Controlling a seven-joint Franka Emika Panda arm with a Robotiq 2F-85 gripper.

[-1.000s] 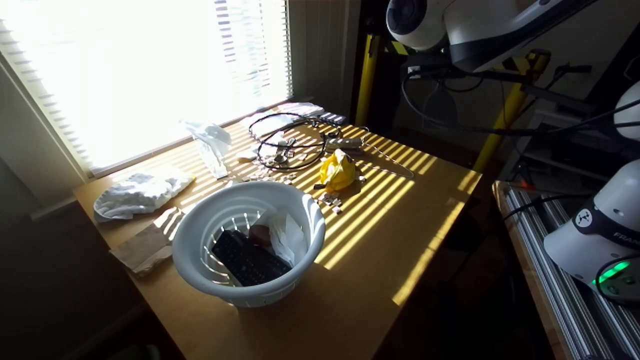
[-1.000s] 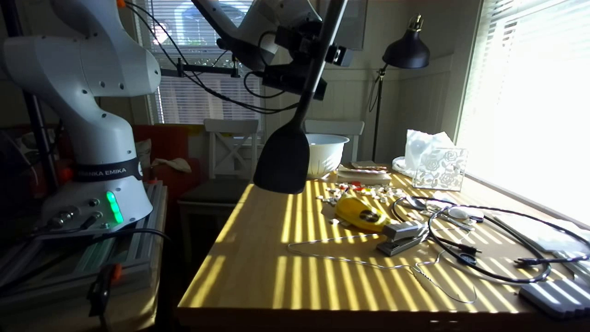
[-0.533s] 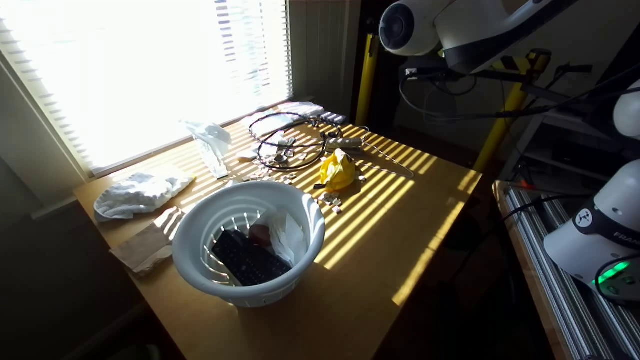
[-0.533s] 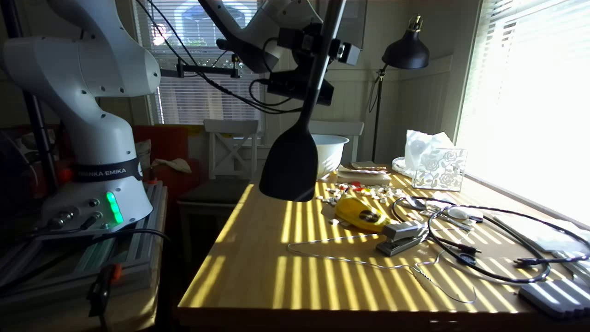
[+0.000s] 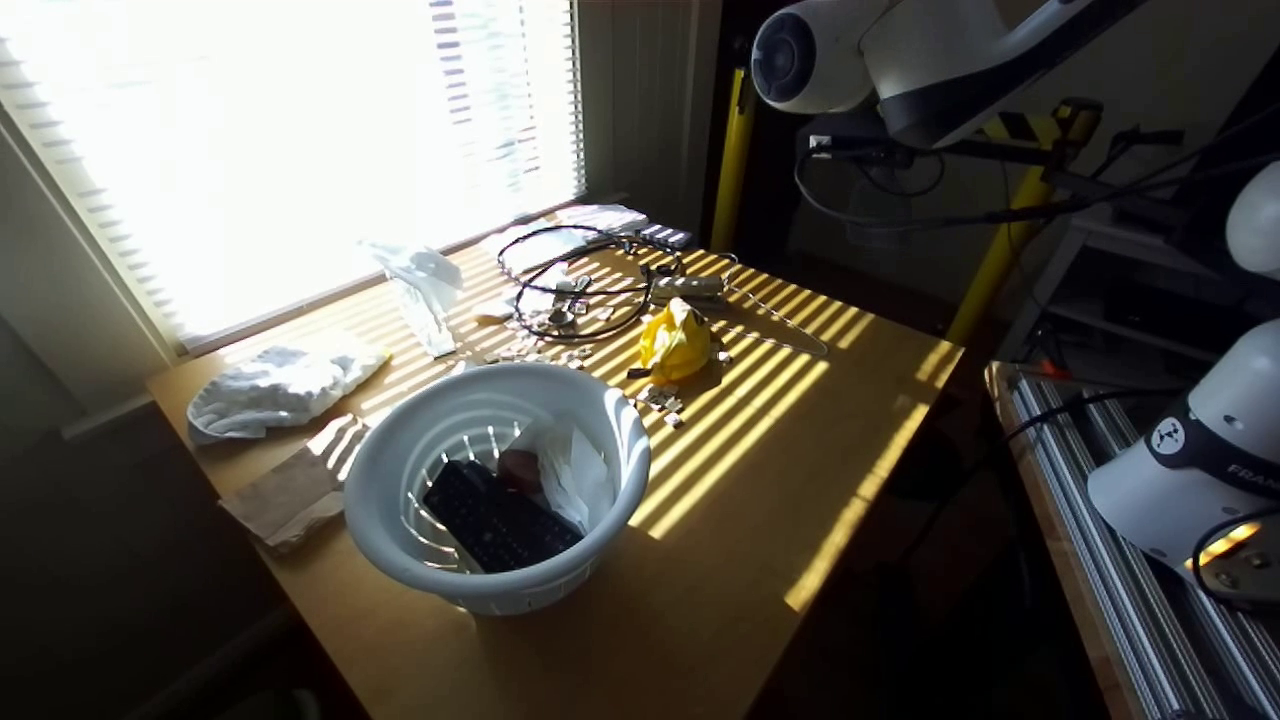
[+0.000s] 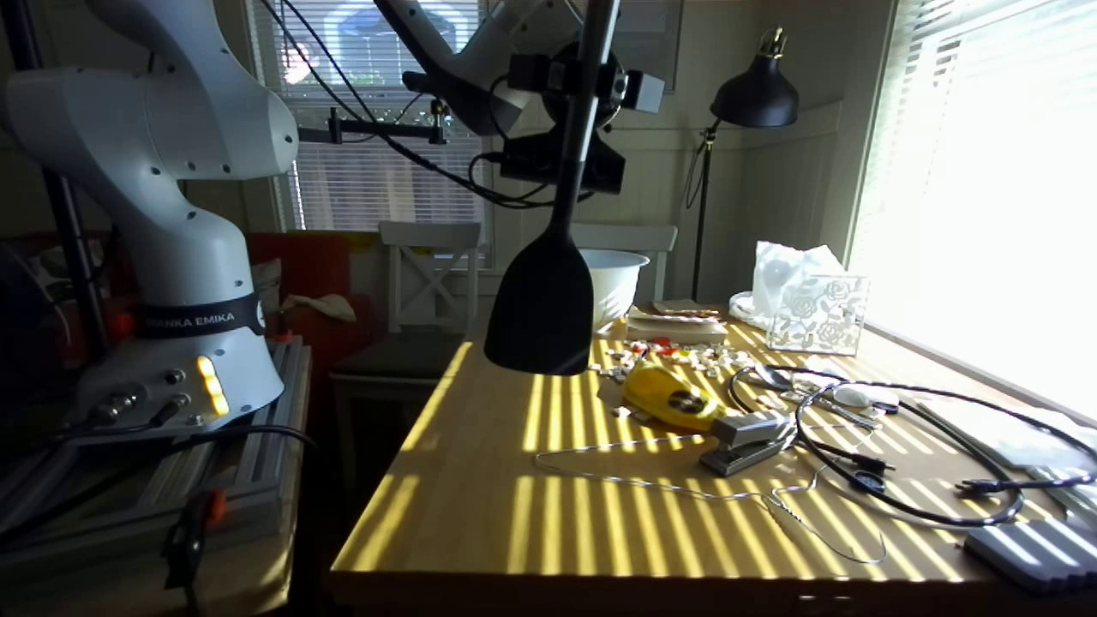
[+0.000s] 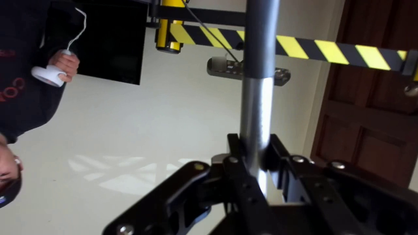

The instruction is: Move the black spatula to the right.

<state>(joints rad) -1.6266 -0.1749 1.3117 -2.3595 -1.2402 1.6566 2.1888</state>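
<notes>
The black spatula (image 6: 542, 304) hangs blade down in the air in an exterior view. Its blade is wide and black, and its handle is silver metal with a black neck. My gripper (image 7: 253, 145) is shut on the metal handle (image 7: 257, 101) in the wrist view, with a fingertip on each side of it. The handle runs up out of the top of that view. In an exterior view the handle passes in front of my gripper and hides part of it. The spatula is too dark to make out clearly in the exterior view with the basin.
A table (image 6: 463, 497) lies below. On it are a yellow bag (image 6: 673, 396), a stapler (image 6: 747, 441), a coiled black cable (image 6: 908, 506), a thin wire and small scattered pieces. A white basin (image 5: 400, 560) holds a black remote. A person (image 7: 26, 65) shows in the wrist view.
The spatula has moved slightly right and down in an exterior view, and its handle now stands more upright. The arm has shifted slightly. The base light has turned from green to yellow.
</notes>
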